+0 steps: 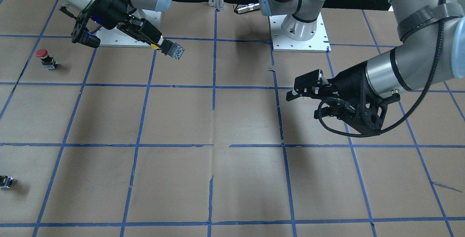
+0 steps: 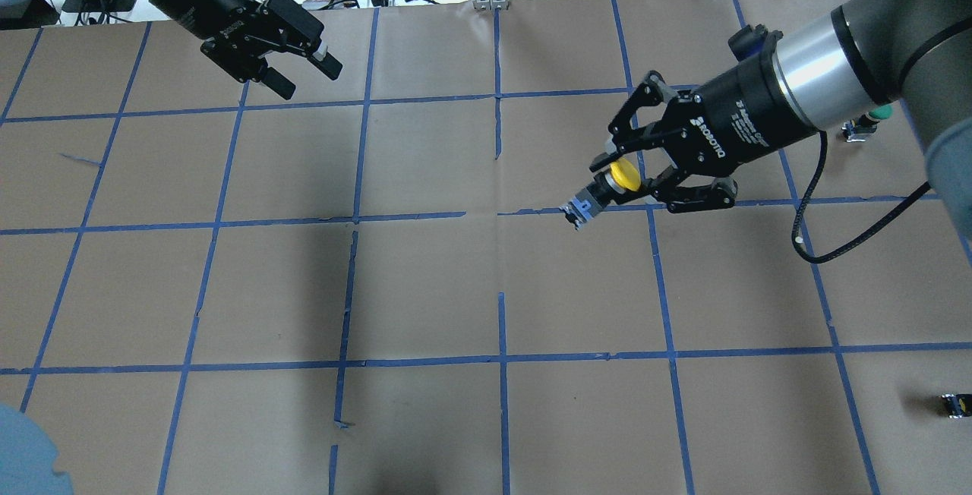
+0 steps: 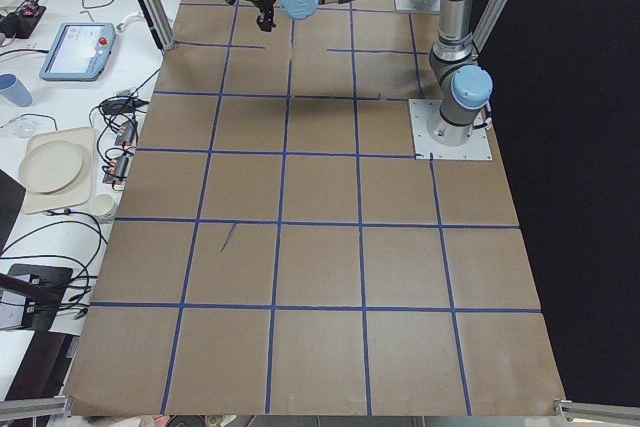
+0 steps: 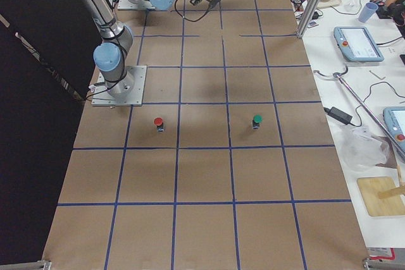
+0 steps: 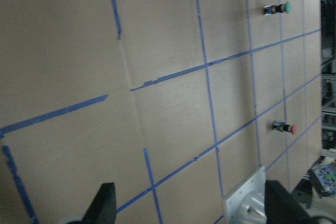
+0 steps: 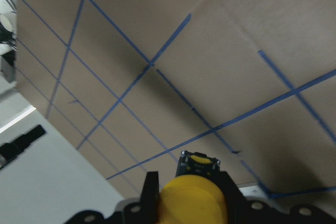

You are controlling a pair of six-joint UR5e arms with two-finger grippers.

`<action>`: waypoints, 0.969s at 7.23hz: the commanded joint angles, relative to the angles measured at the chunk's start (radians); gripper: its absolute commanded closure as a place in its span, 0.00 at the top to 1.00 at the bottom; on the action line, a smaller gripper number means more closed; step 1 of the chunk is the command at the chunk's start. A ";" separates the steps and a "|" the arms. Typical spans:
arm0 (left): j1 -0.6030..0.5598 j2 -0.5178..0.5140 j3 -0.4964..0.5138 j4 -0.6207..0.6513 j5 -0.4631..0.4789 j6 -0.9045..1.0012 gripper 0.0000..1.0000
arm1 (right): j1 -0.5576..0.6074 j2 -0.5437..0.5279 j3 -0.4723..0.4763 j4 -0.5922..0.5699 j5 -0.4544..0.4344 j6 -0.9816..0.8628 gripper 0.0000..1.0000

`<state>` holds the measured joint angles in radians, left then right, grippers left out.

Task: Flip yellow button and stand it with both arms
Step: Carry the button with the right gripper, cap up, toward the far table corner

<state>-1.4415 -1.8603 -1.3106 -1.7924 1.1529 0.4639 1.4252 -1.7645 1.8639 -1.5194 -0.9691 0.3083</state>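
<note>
Our black right gripper [image 2: 624, 174] is clamping the yellow mushroom-capped switch [image 2: 607, 190] by its cap; we are planning a square body grasp for the spread-open left gripper [image 2: 307, 77].

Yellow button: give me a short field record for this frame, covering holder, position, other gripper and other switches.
holder: right gripper, shut on the yellow button at its cap
position: in the air, body end pointing out of the gripper
left gripper: open, empty
elsewhere: red-capped switch and green-capped switch, both standing upright
</note>
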 commanded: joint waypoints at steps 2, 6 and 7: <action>-0.163 0.151 -0.010 0.013 0.310 -0.173 0.99 | -0.008 0.003 0.009 0.025 -0.339 -0.532 0.08; -0.108 0.282 -0.192 0.132 0.514 -0.424 0.99 | -0.277 0.010 0.151 -0.188 -0.488 -1.432 0.08; -0.112 0.300 -0.232 0.171 0.502 -0.433 0.99 | -0.328 0.010 0.193 -0.282 -0.490 -1.563 0.08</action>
<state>-1.5545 -1.5854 -1.4877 -1.6635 1.6350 0.0445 1.1758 -1.7557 1.9967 -1.6862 -1.4540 -1.0430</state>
